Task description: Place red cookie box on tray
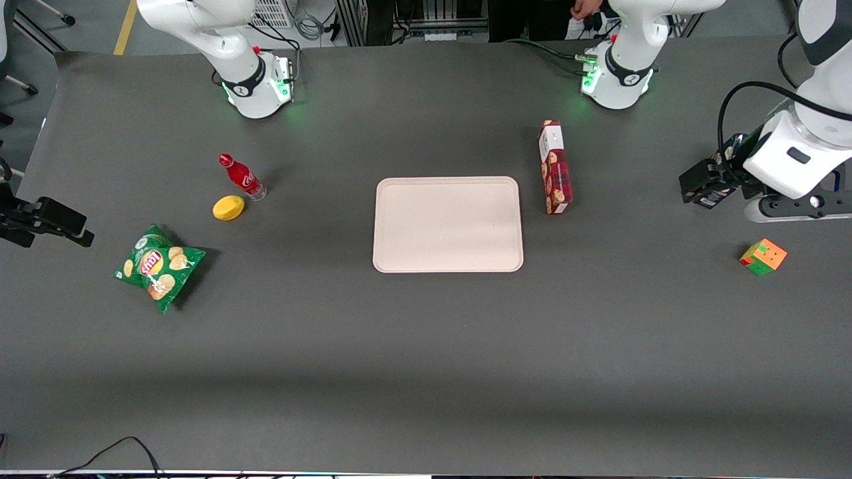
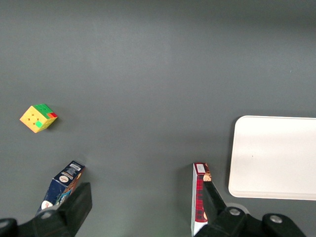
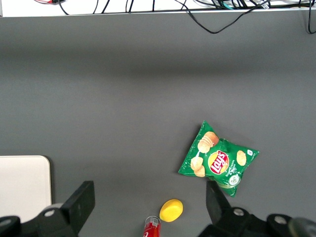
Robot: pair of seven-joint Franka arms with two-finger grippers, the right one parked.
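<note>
toward the parked arm's end of the table (image 1: 426, 346) lies a green chip bag (image 1: 158, 264), flat on the dark grey surface. farther from the front camera than the bag sit a yellow lemon (image 1: 228, 207) and, just beside it, a small red bottle (image 1: 241, 177) standing upright.

at mid-table rests the tray (image 1: 448, 224) — pale cream, rounded corners, nothing on it. just beside its short edge, on the working arm's side, the red cookie box (image 1: 554, 167) stands on a long narrow edge, running lengthwise along that edge of the tray but apart from it, its white panel end farthest from the front camera. in the left wrist view the same box (image 2: 199, 197) appears near the tray's (image 2: 274, 157) corner.

toward the working arm's end, the left gripper (image 1: 707, 184) hangs above the table, well apart from the cookie box — its jaws spread wide and holding nothing, the fingers (image 2: 78, 206) far apart in the wrist view. a dark blue box (image 2: 62, 185) lies beneath it, and a multicoloured puzzle cube (image 1: 763, 257) sits nearer the front camera.
</note>
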